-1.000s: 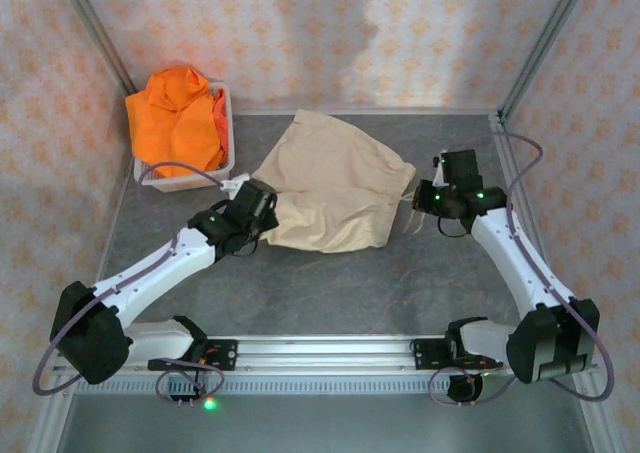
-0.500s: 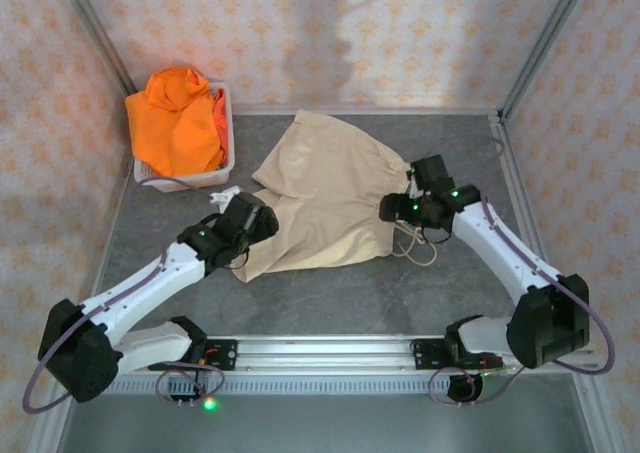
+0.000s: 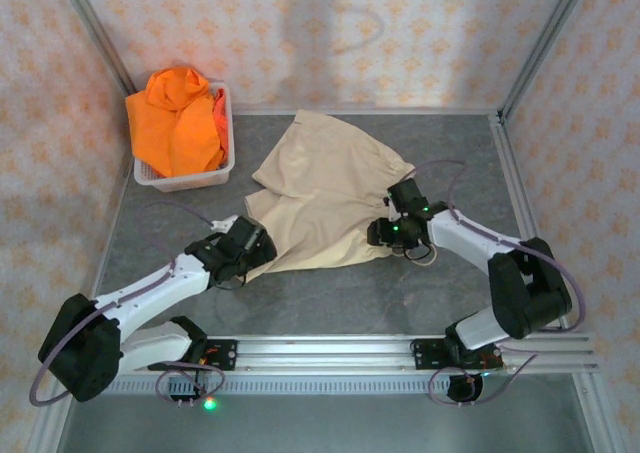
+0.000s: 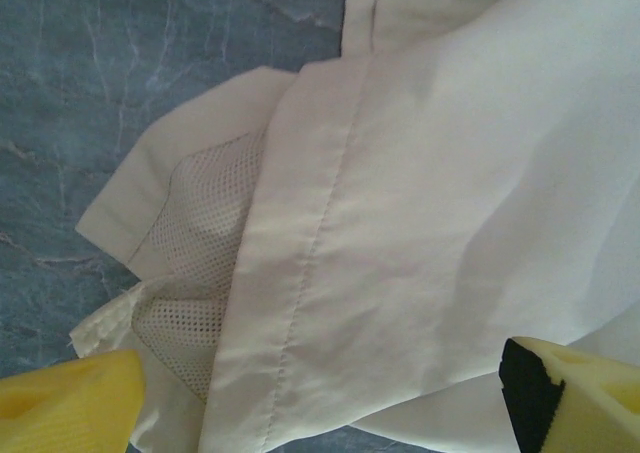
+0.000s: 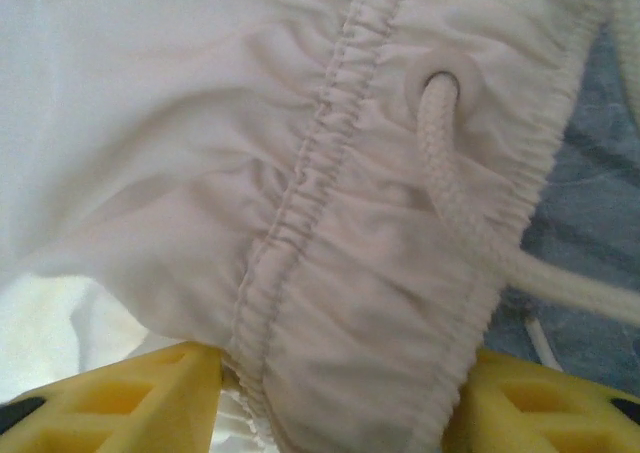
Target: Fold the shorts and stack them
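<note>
The beige shorts [image 3: 320, 188] lie spread across the middle of the grey table. My left gripper [image 3: 250, 243] hovers open over their near left leg hem; in the left wrist view its yellow fingers [image 4: 70, 403] stand wide apart above the cloth [image 4: 420, 173] and the white mesh lining [image 4: 200, 233]. My right gripper [image 3: 383, 233] is at the near right, on the waistband. In the right wrist view the gathered elastic waistband [image 5: 330, 303] fills the gap between both fingers [image 5: 130, 393], beside the drawstring [image 5: 450, 173]. Orange shorts [image 3: 175, 118] are heaped in the basket.
The white mesh basket [image 3: 190, 181] stands at the far left corner against the patterned wall. Metal frame posts rise at both back corners. Loose drawstring loops [image 3: 420, 253] lie on the table beside the right gripper. Bare grey table [image 3: 330, 293] runs along the front.
The left gripper let go of the leg hem and opened wide, sliding nearer. The right arm swung left onto the waistband, opened, and is now closing on it. The shorts' near edge shifted toward me.
</note>
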